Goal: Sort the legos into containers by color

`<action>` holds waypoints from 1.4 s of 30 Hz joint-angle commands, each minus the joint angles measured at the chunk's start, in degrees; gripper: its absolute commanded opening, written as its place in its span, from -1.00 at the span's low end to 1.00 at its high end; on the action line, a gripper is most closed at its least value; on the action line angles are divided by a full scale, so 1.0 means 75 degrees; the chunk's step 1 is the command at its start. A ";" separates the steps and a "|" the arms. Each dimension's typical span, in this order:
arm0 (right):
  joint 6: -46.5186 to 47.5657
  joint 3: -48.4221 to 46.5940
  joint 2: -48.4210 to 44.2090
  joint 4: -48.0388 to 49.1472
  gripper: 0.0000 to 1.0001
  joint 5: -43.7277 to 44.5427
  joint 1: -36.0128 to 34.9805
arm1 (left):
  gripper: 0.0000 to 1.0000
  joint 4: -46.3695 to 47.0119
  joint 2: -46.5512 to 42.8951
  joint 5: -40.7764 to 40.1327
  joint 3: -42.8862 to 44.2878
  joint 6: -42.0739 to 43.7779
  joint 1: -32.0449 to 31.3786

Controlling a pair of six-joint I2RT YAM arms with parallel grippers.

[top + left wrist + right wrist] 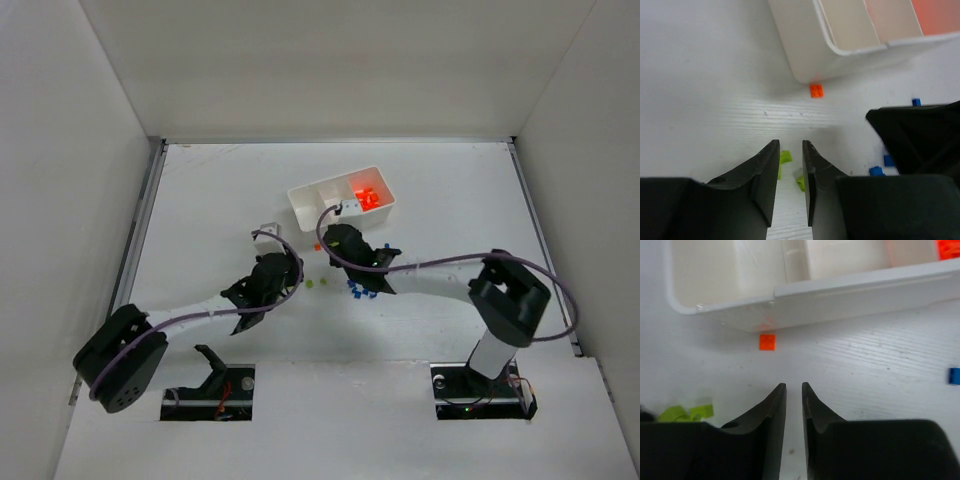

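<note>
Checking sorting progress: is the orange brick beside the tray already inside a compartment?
No. The orange brick lies on the table just outside the white tray, against its outer wall.
</note>
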State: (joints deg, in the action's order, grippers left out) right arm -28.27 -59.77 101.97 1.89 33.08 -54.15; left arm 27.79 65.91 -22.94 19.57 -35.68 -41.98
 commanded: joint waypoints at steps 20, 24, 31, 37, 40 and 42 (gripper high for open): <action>-0.0754 0.3808 -0.4947 0.0919 -0.18 -0.0449 0.1061 | -0.45 -0.0799 0.4430 -0.2624 0.3601 -0.0446 -0.1381; -0.0882 0.4160 -0.5275 0.1060 -0.18 -0.0707 0.1401 | -0.40 -0.0998 0.4723 -0.2953 0.3847 -0.0481 -0.1405; -0.0871 0.4371 -0.5417 0.1306 -0.17 -0.0989 0.1625 | -0.38 -0.1057 0.5251 -0.3070 0.4222 -0.0446 -0.1300; -0.0859 0.4395 -0.5393 0.1342 -0.17 -0.1012 0.1625 | -0.39 -0.1139 0.5322 -0.3292 0.4199 -0.0434 -0.1276; -0.0883 0.4406 -0.5370 0.1365 -0.17 -0.1024 0.1624 | -0.39 -0.1139 0.5368 -0.3340 0.4175 -0.0446 -0.1264; -0.0871 0.4383 -0.5323 0.1365 -0.17 -0.1024 0.1636 | -0.39 -0.1093 0.5461 -0.3270 0.4222 -0.0422 -0.1218</action>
State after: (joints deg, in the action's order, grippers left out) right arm -34.37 -27.14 62.26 8.25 25.80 -42.33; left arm 19.77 106.15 -45.58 49.67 -38.65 -51.66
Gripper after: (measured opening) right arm 0.414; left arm 0.305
